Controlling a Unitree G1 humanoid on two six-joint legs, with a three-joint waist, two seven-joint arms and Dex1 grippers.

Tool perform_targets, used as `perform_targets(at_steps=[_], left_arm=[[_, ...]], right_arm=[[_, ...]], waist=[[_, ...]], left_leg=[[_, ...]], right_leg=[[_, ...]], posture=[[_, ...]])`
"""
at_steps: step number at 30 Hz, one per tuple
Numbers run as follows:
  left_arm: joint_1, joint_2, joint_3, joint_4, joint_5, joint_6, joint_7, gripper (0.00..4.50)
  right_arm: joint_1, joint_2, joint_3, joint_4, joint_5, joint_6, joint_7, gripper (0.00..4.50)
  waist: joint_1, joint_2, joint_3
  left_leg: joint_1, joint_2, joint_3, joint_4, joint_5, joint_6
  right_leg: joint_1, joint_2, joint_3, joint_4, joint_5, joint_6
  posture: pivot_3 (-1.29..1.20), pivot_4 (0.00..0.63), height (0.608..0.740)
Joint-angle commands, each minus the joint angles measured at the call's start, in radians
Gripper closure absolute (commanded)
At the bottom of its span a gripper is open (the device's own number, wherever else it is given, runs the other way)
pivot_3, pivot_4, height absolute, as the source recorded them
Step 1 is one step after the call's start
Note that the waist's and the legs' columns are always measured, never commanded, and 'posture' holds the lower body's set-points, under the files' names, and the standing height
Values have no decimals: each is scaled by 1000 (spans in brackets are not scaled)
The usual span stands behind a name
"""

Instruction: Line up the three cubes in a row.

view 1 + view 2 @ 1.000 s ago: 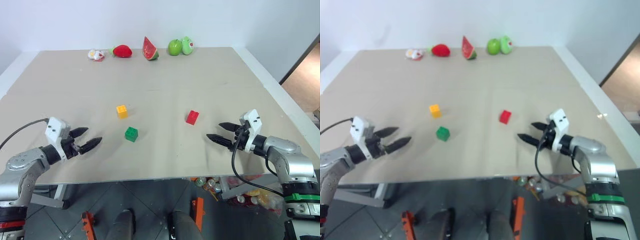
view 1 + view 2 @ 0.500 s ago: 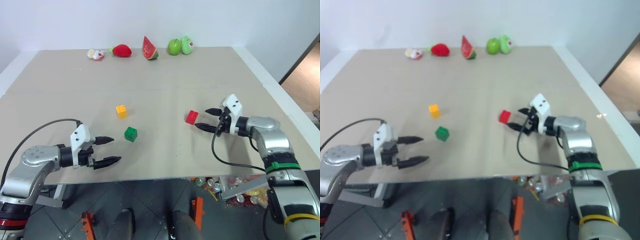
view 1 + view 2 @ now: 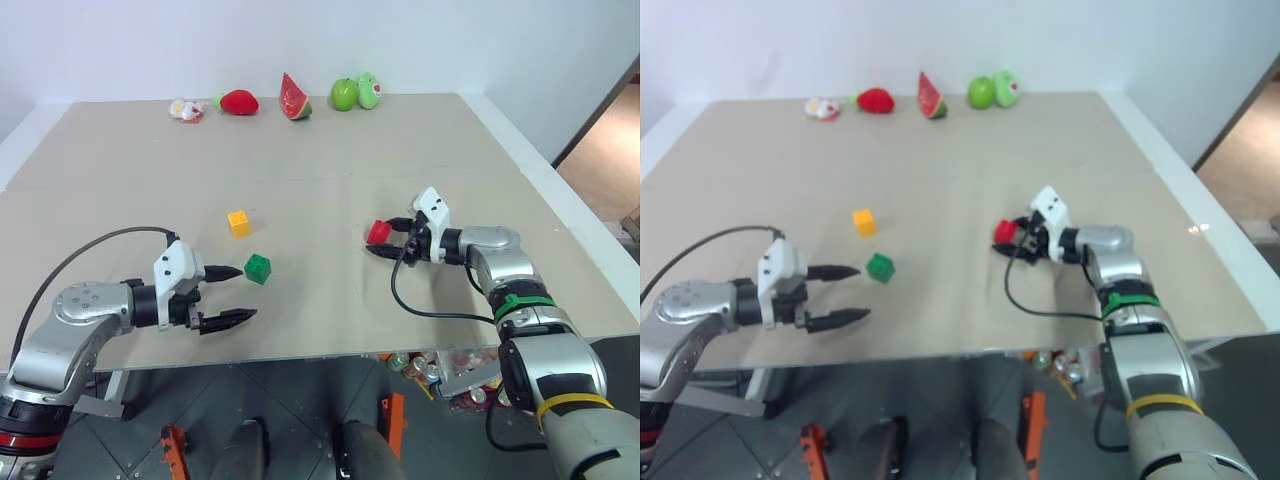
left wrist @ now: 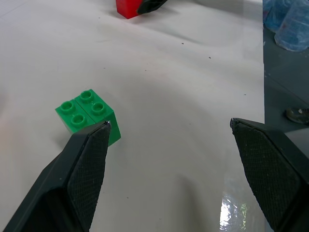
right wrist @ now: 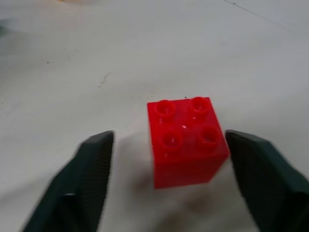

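The red cube (image 3: 378, 232) sits right of centre on the desk (image 3: 300, 180), between the right gripper (image 3: 386, 239) fingers, open, not yet touching. Yellow cube (image 3: 238, 222) and green cube (image 3: 258, 268) lie left of centre; left gripper (image 3: 226, 295) is wide. They look light, rigid, slick: pinch flat sides

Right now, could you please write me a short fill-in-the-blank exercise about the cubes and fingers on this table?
1. The right gripper has its fingers on either side of the small ___ studded plastic cube.
2. The left gripper points toward the small ___ studded plastic cube.
3. The yellow-orange studded plastic cube has ___ gripper near it.

Missing: red; green; no
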State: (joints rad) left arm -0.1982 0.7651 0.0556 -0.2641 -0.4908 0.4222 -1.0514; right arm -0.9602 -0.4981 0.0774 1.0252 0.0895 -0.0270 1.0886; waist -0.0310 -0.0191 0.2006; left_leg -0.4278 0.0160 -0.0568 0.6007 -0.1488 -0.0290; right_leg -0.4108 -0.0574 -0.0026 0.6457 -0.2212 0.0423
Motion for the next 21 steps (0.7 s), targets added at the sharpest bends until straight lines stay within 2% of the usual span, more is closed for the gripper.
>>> perform_targets(at_steps=[1,4,7,11,14,21], left_arm=[[13,-4,38,-49,-26,8,24,382],[21,-1,41,-62,-38,17,34,382],[24,7,47,-72,-53,31,35,382],[13,37,37,-77,-68,53,-4,382],[-8,52,20,-70,-72,61,-28,382],[-47,37,6,-41,-86,80,-43,382]], right_arm=[[-33,1,-20,17,-5,-30,19,2132],[-33,-6,-18,23,-12,-39,33,3207],[-37,-22,-23,19,-17,-25,41,3259],[4,-98,-10,-62,10,5,258,3259],[38,-142,6,-114,3,-6,366,3259],[52,-138,49,-133,-29,-50,438,3259]], waist=[[0,0,0],[-1,0,0],[-2,0,0],[1,0,0],[1,0,0],[-13,0,0]], left_leg=[[0,0,0,0,0,0],[0,0,0,0,0,0],[0,0,0,0,0,0],[0,0,0,0,0,0],[0,0,0,0,0,0],[3,2,2,0,0,0]], right_leg=[[0,0,0,0,0,0],[0,0,0,0,0,0],[0,1,1,0,0,0],[0,0,1,0,1,0],[0,0,1,0,0,0],[1,2,2,1,1,-2]], posture=[[0,150,740],[0,150,740],[0,150,740],[0,150,740],[0,150,740],[0,150,740]])
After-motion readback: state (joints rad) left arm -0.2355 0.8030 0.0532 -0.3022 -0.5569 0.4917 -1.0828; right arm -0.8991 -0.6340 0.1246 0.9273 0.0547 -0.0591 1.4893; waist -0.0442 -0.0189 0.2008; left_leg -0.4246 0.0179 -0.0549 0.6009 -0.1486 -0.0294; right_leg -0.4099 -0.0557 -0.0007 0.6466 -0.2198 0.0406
